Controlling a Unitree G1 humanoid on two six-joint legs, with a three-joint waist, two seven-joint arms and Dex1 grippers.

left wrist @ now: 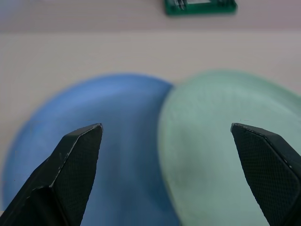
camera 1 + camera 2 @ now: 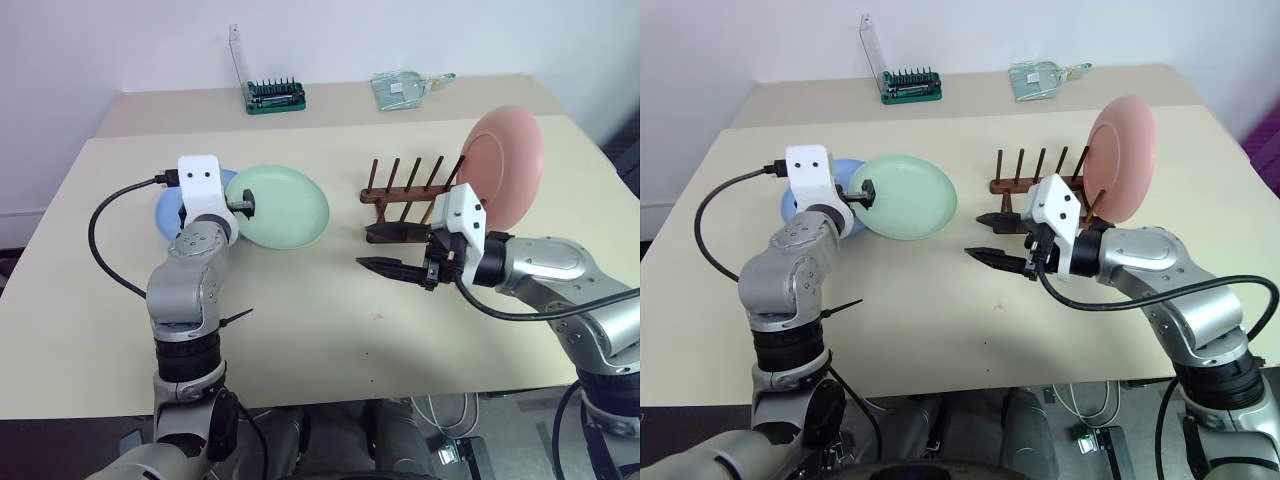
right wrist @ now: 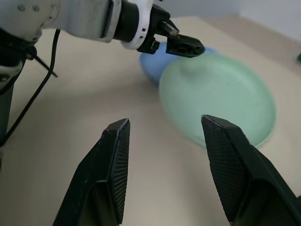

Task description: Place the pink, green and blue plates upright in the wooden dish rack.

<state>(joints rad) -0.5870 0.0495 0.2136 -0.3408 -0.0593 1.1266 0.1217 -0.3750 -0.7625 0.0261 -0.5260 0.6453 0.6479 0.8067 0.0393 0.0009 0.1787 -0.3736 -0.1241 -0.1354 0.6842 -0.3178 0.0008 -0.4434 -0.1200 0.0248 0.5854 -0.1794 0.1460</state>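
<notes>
The pink plate (image 2: pixel 505 165) stands upright at the right end of the wooden dish rack (image 2: pixel 400 192). The green plate (image 2: pixel 290 210) lies flat on the table, its left edge overlapping the blue plate (image 2: pixel 166 216). My left gripper (image 1: pixel 165 126) hovers open over the seam between the blue plate (image 1: pixel 108 141) and the green plate (image 1: pixel 221 141), holding nothing. My right gripper (image 2: pixel 363 248) is open and empty just in front of the rack, pointing left toward the green plate (image 3: pixel 221 99). The left gripper (image 3: pixel 184 45) also appears in the right wrist view.
A green tray of screwdriver bits (image 2: pixel 276 96) and a clear plastic bag (image 2: pixel 405 88) sit on the far table. A black cable (image 2: pixel 100 245) loops beside my left arm. The table's front edge (image 2: pixel 350 395) is near.
</notes>
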